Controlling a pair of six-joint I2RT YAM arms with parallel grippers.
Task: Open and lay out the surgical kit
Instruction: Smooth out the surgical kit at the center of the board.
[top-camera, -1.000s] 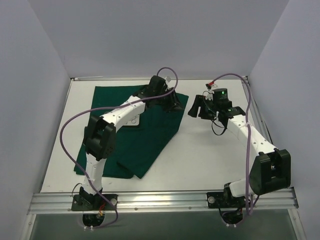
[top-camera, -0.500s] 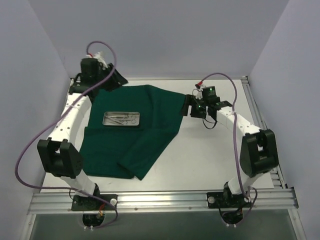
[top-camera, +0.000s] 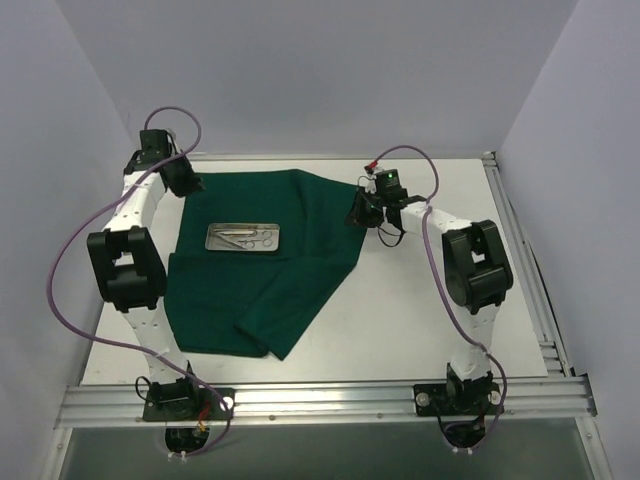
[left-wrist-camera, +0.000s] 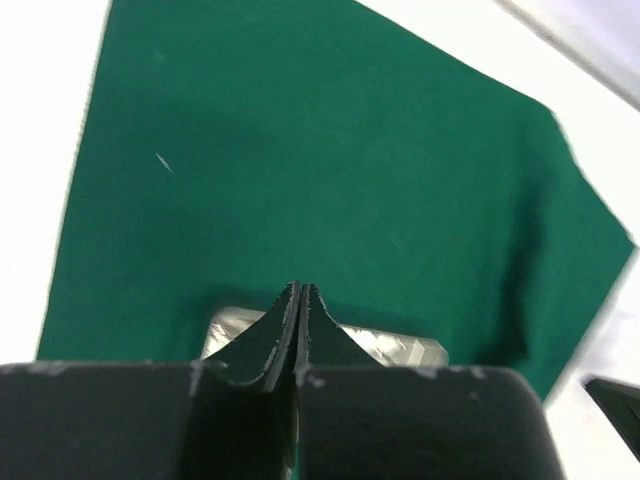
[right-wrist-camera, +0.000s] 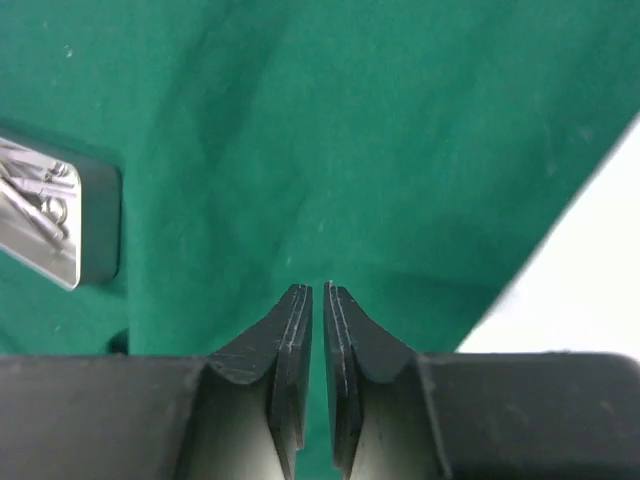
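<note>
Overhead, the dark green cloth wrap (top-camera: 300, 270) lies spread over the left and middle of the white worktop (top-camera: 430, 300). Its lower part is doubled into a slanting fold that comes to a point near the bottom centre of the frame. On the cloth, in its upper left portion, sits the small shiny metal tray (top-camera: 243, 238), long side running left to right, with slim steel instruments (top-camera: 250, 238) lying inside; at this size I cannot tell them apart. The left tool (top-camera: 184, 182) is at the cloth's upper left corner, at the upper left of the frame. In its wrist view the two fingers are pressed flat together with nothing visible between them, and the tray peeks out just behind their tips. The right tool (top-camera: 361, 212) is at the cloth's right edge, above centre of the frame. In its wrist view the fingers (right-wrist-camera: 295, 320) are drawn almost together, leaving only a thin slit, and no cloth is seen caught in it. There the tray shows at the left edge, well apart from the tips.
</note>
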